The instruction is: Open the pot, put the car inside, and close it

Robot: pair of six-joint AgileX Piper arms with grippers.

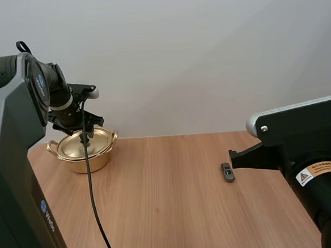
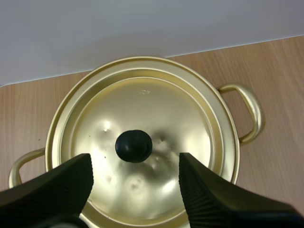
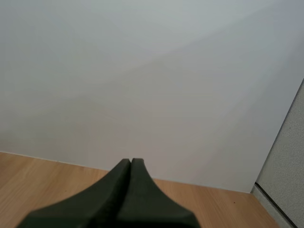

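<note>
The gold pot (image 1: 101, 155) is sitting on the table (image 1: 171, 208) at its far left with its lid (image 2: 142, 104) on, my left hand (image 2: 135, 164) is hanging spread above the lid's black knob (image 2: 134, 146), the small dark toy car (image 1: 228, 172) is lying well apart to the right, and my right hand (image 3: 130, 164) is hanging pressed together.

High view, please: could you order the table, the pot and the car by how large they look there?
1. table
2. pot
3. car, plainly the smallest, even though it lies nearer the camera than the pot.
</note>
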